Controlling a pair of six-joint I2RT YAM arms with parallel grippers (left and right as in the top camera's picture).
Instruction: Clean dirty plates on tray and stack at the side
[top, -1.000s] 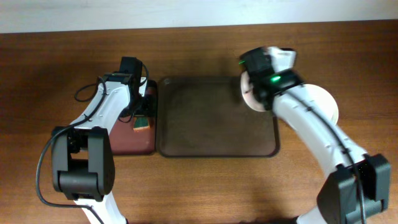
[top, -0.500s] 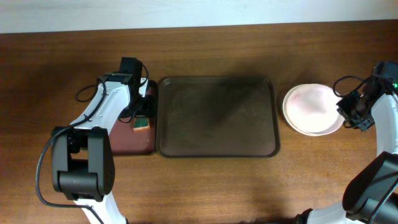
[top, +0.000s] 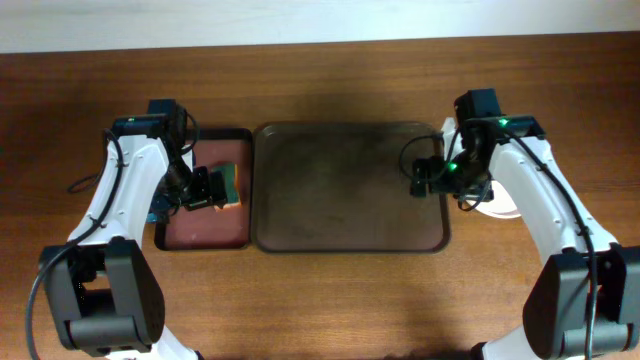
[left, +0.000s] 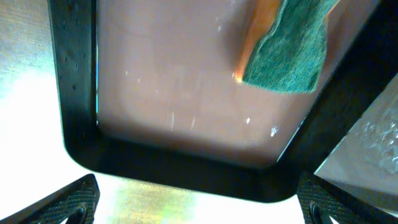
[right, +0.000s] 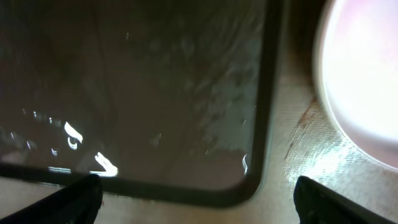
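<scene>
- Pale round shallow plates (right: 367, 62) on the desk (top: 320, 300), just beside the right short edge of the large dark brown rectangular tray (top: 340, 190) and apart from its rim. Washed out by glare in the right wrist view, largely hidden under the arm from overhead. Number in the pile and cleanness of the top face impossible to tell.
- Tray itself bare: no plate on it, only a dull sheen and faint marks on its floor.
- Judging from that, likely at or near the end: everything off the tray and set at the side.
- Right pincer (right: 199, 202) above the tray's right edge, fingers spread wide, holding nothing.
- For a good finish, raise the right arm straight up before swinging away, so that neither finger nor cable nudges the pile. Check the top plate for leftover red once out of the glare; wipe again if any shows.
- Left pincer (left: 196, 202) also spread wide and empty, above the narrower black-rimmed tray with maroon inside (top: 205, 225), just left of the brown one.
- Green-and-orange sponge (left: 286, 50) lying in that maroon tray toward the side nearer the brown tray, near the left fingers, ungripped.
- In the way: very little. Only the brown tray's raised rim close to the plates, and the right arm's own cable hanging near the pile.
</scene>
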